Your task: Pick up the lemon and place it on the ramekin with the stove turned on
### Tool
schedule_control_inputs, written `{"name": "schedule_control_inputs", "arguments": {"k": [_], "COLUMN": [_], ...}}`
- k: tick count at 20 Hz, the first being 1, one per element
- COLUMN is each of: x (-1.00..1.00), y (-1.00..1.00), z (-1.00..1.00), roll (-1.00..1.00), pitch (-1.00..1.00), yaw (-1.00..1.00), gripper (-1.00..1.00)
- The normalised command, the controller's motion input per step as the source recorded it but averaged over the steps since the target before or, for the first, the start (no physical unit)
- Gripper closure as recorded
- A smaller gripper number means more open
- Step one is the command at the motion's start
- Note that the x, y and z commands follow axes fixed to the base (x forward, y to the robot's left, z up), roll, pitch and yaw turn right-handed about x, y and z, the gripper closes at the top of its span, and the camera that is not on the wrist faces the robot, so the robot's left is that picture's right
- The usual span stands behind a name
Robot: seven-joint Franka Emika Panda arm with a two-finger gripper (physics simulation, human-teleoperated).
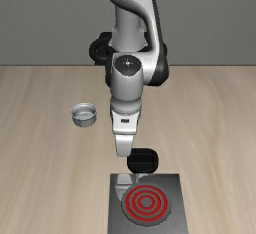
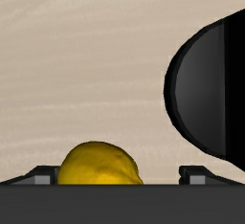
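Hanging from the arm at the middle of the exterior view, the tool is pointed straight down at the wooden desk. In the wrist view its 2 fingertips are spread wide, and the yellow lemon is seen between them. The lemon is set close to 1 fingertip, while a strip of bare desk is left between it and the other, so nothing is pinched.

A rounded black knob is seen just below and to the right of the tool in the exterior view, just above the middle of the stove's top edge. In the wrist view the same knob is shown as a large dark shape near the tool, apart from the lemon.

The stove is placed at the lower centre of the exterior view as a dark square plate, and its burner is marked by bright red rings.

The ramekin, a small pale bowl, is found at the middle left of the exterior view, to the left of the tool and well apart from the stove.
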Motion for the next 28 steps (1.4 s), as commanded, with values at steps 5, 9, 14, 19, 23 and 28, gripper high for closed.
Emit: {"name": "schedule_control_inputs", "arguments": {"k": [5,9,14,19,23,28], "x": [0.00,0.00,0.00,0.00,0.00,0.00], "y": [0.00,0.00,0.00,0.00,0.00,0.00], "z": [-0.60,-0.25,0.00,0.00,0.00,1.00], "roll": [0.00,0.00,0.00,0.00,0.00,0.00], "pitch": [0.00,0.00,0.00,0.00,0.00,0.00], "yaw": [0.00,0.00,0.00,0.00,0.00,0.00], "gripper": [-1.00,1.00,1.00,1.00,1.00,1.00]}}
